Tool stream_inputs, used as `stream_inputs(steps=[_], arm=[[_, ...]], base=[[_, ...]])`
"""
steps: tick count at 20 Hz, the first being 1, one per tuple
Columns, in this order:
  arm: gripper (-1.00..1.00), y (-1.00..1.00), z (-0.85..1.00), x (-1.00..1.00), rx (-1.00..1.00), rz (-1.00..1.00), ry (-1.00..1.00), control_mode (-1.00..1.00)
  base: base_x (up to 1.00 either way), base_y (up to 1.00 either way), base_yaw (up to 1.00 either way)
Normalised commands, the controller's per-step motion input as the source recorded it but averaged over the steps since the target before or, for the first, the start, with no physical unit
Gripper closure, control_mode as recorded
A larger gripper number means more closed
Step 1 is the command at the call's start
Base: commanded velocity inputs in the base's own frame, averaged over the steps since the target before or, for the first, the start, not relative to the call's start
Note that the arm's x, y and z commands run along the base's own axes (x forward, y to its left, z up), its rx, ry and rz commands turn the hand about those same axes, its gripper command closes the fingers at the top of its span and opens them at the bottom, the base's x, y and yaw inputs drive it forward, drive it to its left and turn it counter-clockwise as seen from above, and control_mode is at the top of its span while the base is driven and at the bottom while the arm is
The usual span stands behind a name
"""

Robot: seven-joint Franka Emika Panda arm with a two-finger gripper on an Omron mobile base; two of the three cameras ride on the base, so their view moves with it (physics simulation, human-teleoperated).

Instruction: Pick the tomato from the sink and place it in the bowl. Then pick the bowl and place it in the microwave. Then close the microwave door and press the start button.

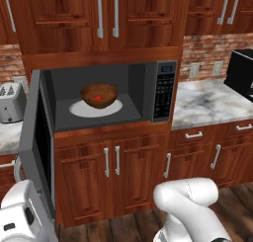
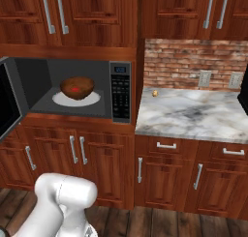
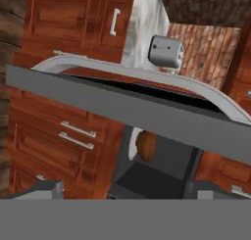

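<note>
The microwave (image 1: 106,68) stands open, its door (image 1: 35,137) swung out to the left. Inside, the brown bowl (image 1: 99,96) sits on the white turntable (image 1: 79,109) with the red tomato (image 1: 98,98) in it. The right base view shows the same bowl (image 2: 77,87), tomato (image 2: 74,89) and keypad panel (image 2: 120,91). In the hand view, my gripper (image 3: 127,192) is open with nothing between its fingers. It is close to the door's grey edge (image 3: 122,107) and curved silver handle (image 3: 147,77), with the bowl (image 3: 146,145) visible beyond. The sink is out of view.
A silver toaster (image 1: 11,102) stands on the counter left of the microwave. A marble counter (image 1: 207,102) runs to the right, with a black appliance (image 1: 242,73) at its far end and a small yellowish object (image 2: 155,93) on it. Wooden cabinets (image 1: 113,172) fill the space below.
</note>
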Motion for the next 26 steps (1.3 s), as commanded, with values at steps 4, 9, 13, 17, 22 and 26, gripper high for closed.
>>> stream_inputs(steps=[4, 9, 13, 17, 22, 26], arm=[[-1.00, 0.65, -0.30, 0.09, 0.00, -0.01, 0.00, -1.00], [-1.00, 0.64, -0.31, 0.32, 0.00, -0.02, 0.00, -1.00], [-1.00, 0.66, -0.26, 0.51, 0.00, -0.04, 0.00, -1.00], [-1.00, 0.51, -0.22, 0.45, 0.00, -0.04, 0.00, -1.00], [-1.00, 0.16, -0.26, 0.49, 0.00, -0.03, 0.00, -1.00], [-1.00, 0.02, -0.24, 0.68, 0.00, -0.03, 0.00, -1.00]], base=[[0.00, 0.00, 0.00], [0.00, 0.00, 0.00], [0.00, 0.00, 0.00], [0.00, 0.00, 0.00], [0.00, 0.00, 0.00], [0.00, 0.00, 0.00]])
